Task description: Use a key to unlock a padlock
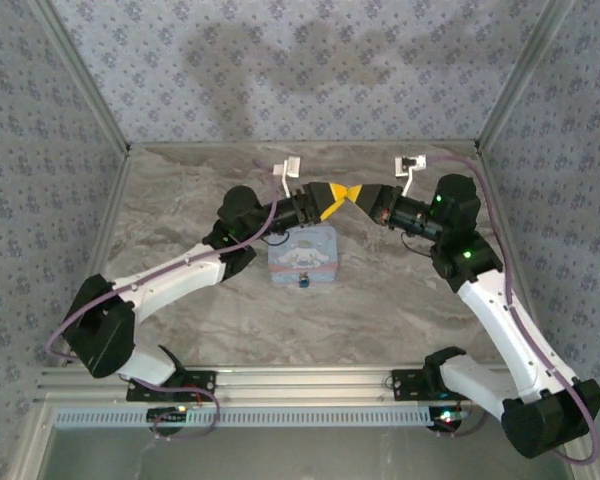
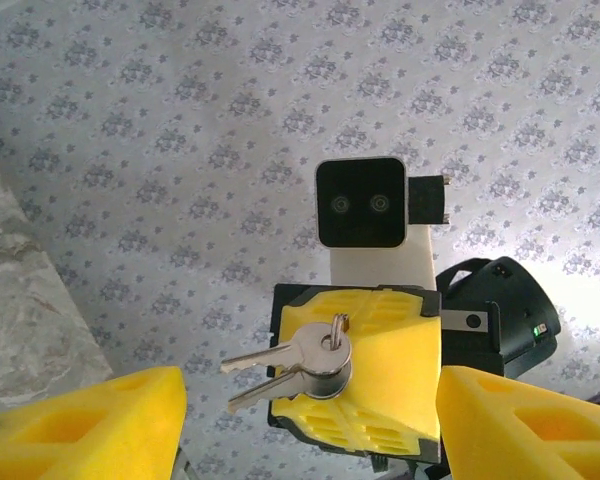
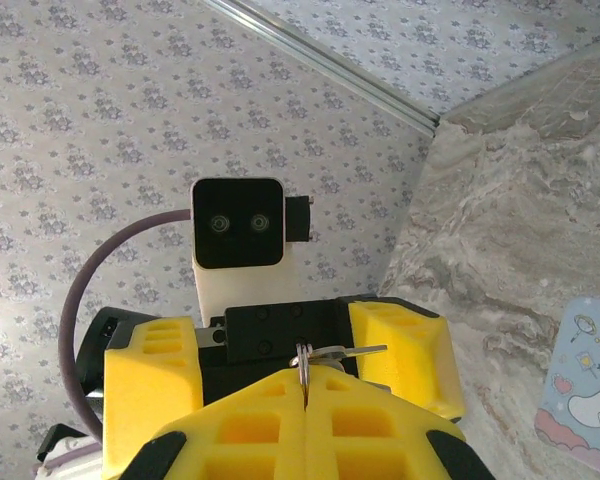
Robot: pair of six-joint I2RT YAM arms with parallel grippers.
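Observation:
Above the table, my right gripper [image 1: 365,197] is shut on the ring of two silver keys [image 2: 298,366]. The ring [image 3: 304,362] sticks up out of its closed yellow pads, and the key blades point sideways. My left gripper [image 1: 330,197] faces it tip to tip and stands open. Its yellow fingers [image 2: 100,420] sit on either side of the keys without touching them. In the right wrist view the left gripper's fingers [image 3: 408,352] spread behind the ring. A tiny dark padlock [image 1: 304,281] hangs on the front of the pale blue tin [image 1: 304,253] below.
The marble-patterned tabletop [image 1: 400,300] is walled by patterned panels at the back and sides. The tin's corner [image 3: 585,395] shows at the lower right of the right wrist view. An aluminium rail [image 1: 310,385] runs along the near edge between the arm bases.

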